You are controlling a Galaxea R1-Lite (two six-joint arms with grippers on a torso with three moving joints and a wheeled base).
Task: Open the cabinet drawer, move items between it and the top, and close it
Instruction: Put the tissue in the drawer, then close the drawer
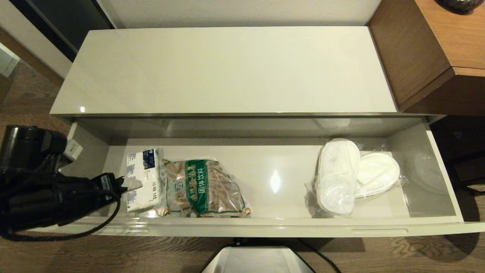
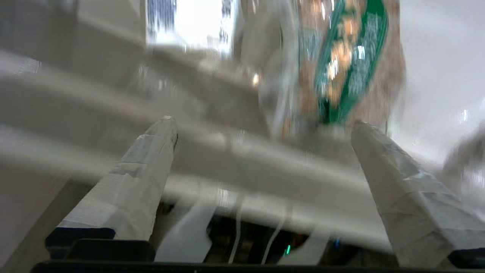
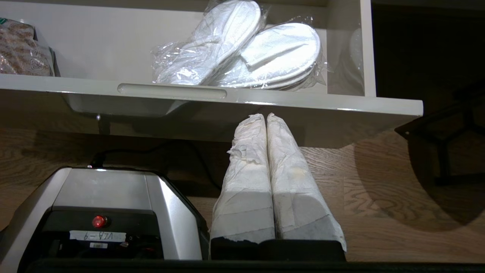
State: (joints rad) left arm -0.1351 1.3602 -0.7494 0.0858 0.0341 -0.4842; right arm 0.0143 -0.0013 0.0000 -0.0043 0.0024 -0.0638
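The cabinet drawer (image 1: 265,226) stands pulled out below the bare cream-white top (image 1: 227,68). Inside at the left lies the tissue pack (image 1: 142,178), with the wrapped slippers (image 1: 352,174) at the right. My left gripper (image 1: 121,185) hovers over the drawer's front left corner, just beside the tissue pack. In the left wrist view, that gripper (image 2: 263,123) is open with nothing between its fingers; the drawer's front rim runs across beneath it, and the tissue pack (image 2: 189,22) lies beyond. My right gripper (image 3: 266,115) is shut and empty, low in front of the drawer (image 3: 303,102), below the slippers (image 3: 242,49).
A brown packet with a green band (image 1: 204,187) lies right next to the tissue pack. A brown wooden desk (image 1: 435,49) abuts the top's right end. My silver base (image 3: 106,189) stands on the wood floor under the drawer front. A dark frame (image 3: 447,151) stands at the right.
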